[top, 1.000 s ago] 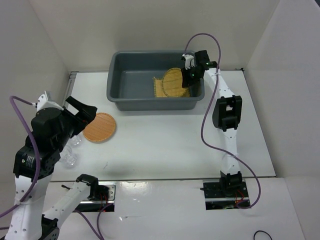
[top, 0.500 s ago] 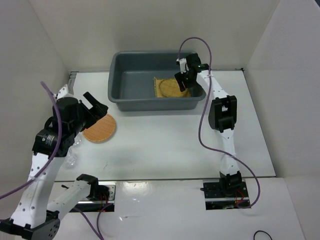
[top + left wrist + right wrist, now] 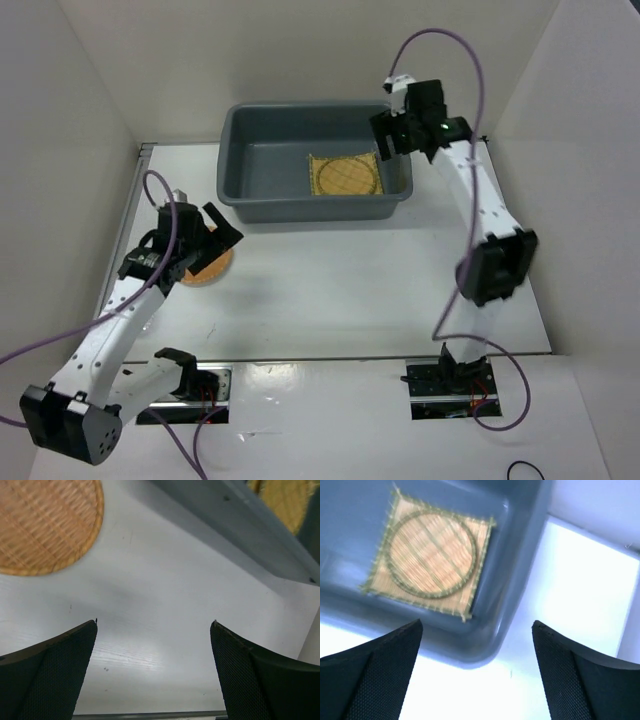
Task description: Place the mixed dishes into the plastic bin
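Step in hand, as judged: pickup of last mat.
Left pincer [image 3: 155, 624] released, empty, well above surface [image 3: 330, 280]; orange-brown mat [image 3: 45, 525] at its 10 o'clock, flat, 9 o'clock side of surface.
Next move likely needs pincer centred on mat edge and a thin-rim pinch.
Right pincer [image 3: 477, 625] released, empty, over bin's 3 o'clock end.
Plastic bin [image 3: 265, 170], 12 o'clock: square yellow mat [image 3: 479, 530] with round yellow mat [image 3: 430, 555] on top.
Cups not made out.

Your overhead view is bright and evenly lit from above, with only soft, pale shadows on the white table [image 3: 340, 270]. In your right wrist view the table burns out to bluish white beside the plastic bin [image 3: 520, 580], and the round yellow mat [image 3: 432, 555] looks smeared. Your left wrist view is greyer, its fingers [image 3: 50, 675] near-black.
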### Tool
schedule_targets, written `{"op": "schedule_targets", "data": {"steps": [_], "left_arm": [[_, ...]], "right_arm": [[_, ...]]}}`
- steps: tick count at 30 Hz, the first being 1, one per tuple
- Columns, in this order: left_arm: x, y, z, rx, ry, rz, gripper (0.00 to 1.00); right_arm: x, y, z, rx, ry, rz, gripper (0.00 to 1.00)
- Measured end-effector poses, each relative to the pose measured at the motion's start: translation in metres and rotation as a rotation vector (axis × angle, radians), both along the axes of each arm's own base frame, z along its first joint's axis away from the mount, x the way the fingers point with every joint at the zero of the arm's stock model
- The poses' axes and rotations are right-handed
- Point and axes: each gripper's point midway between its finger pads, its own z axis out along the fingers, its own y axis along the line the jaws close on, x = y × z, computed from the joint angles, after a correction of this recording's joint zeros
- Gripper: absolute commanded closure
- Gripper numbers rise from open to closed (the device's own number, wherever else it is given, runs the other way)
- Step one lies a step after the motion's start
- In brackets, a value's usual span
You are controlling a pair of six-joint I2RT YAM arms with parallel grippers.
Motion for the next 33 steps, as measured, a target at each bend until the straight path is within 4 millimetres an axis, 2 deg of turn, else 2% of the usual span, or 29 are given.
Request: {"op": "schedule_targets", "data": {"steps": [1,2,3,5,6,8,10,12,14,15,18,21,27,33], "left_arm": [[0.001,-0.002,-0.014,-0.02,0.04,0.022,0.0],[0.002,-0.003,-0.024,-0.037,0.065,0.045,0.0],[0.003,-0.005,-0.036,-0.064,0.082,0.076,0.0],[0.003,-0.004,-0.056,-0.124,0.098,0.154,0.0],[0.002,-0.003,-0.062,-0.148,0.097,0.19,0.0],[0.003,0.002,-0.073,-0.206,0.087,0.288,0.0],[0.004,0.008,-0.079,-0.242,0.074,0.371,0.0],[0.005,0.014,-0.081,-0.276,0.04,0.459,0.0],[0.002,0.019,-0.081,-0.312,-0.002,0.53,0.0],[0.0,0.021,-0.081,-0.331,-0.028,0.562,0.0],[-0.008,0.032,-0.085,-0.369,-0.084,0.658,0.0],[-0.013,0.043,-0.095,-0.396,-0.095,0.757,0.0],[-0.028,0.059,-0.131,-0.402,-0.076,0.878,0.0],[-0.03,0.067,-0.141,-0.409,-0.097,0.928,0.0]], "right_arm": [[-0.019,-0.006,0.024,0.016,-0.049,-0.006,0.06],[-0.037,-0.012,0.039,0.035,-0.085,-0.013,0.06],[-0.059,-0.019,0.047,0.051,-0.099,-0.017,0.06],[-0.094,-0.032,0.037,0.077,-0.092,-0.029,0.06],[-0.109,-0.041,0.025,0.082,-0.064,-0.043,0.06],[-0.132,-0.066,-0.013,0.075,0.016,-0.103,0.06],[-0.148,-0.091,-0.059,0.064,0.131,-0.175,0.06],[-0.168,-0.109,-0.096,0.059,0.236,-0.236,0.06],[-0.185,-0.123,-0.114,0.061,0.294,-0.283,0.04],[-0.191,-0.126,-0.117,0.067,0.301,-0.297,0.03],[-0.204,-0.127,-0.112,0.092,0.276,-0.298,0.02],[-0.203,-0.126,-0.102,0.107,0.237,-0.29,0.02],[-0.203,-0.124,-0.103,0.12,0.239,-0.279,0.02],[-0.202,-0.125,-0.104,0.128,0.243,-0.276,0.02]]}}
